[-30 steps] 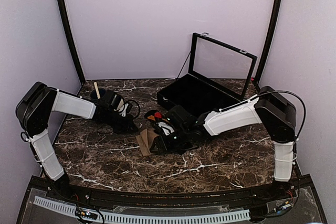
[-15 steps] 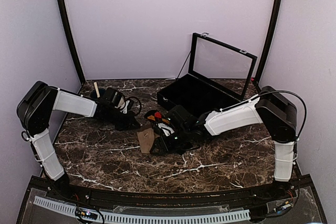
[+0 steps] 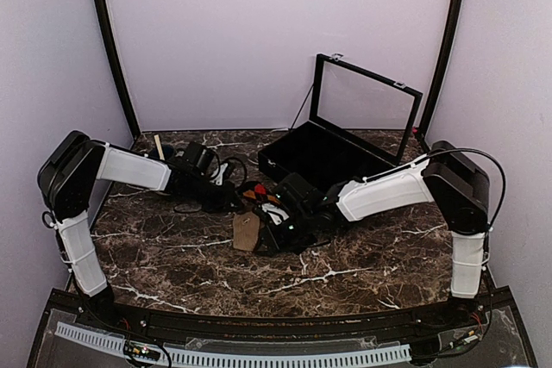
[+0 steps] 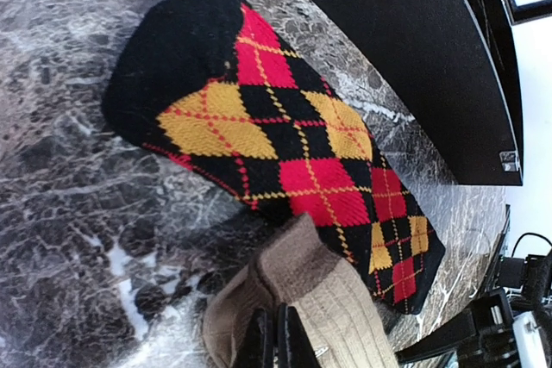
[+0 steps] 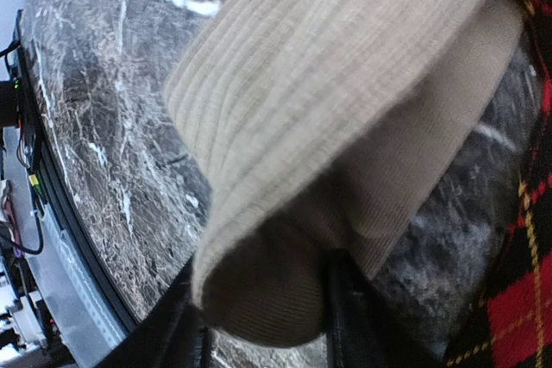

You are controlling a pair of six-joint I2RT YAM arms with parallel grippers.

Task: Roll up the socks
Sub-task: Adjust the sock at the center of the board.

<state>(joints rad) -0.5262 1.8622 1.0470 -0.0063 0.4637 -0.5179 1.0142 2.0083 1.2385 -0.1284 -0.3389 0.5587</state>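
Soft, even light, seemingly from overhead; the top view is sharp, shadows faint. Right wrist view: the tan sock (image 5: pixel 345 127) at the right gripper (image 5: pixel 267 316) is out of focus, its fingers (image 5: pixel 345 325) dark. Beyond the left gripper (image 4: pixel 276 338), white glare overexposes the corner.

bare marble table (image 3: pixel 198 273) free along the near side, open black case (image 3: pixel 323 157) and raised lid (image 3: pixel 366 102) walling off the back, left arm (image 3: pixel 129 170) and right arm (image 3: pixel 379 196) flanking tan sock (image 3: pixel 246 230) and argyle sock (image 4: pixel 285 152)

Dark marble table (image 3: pixel 172 256) carries argyle sock (image 4: pixel 276 152), tan sock (image 5: pixel 345 84), black case (image 3: pixel 323 154)
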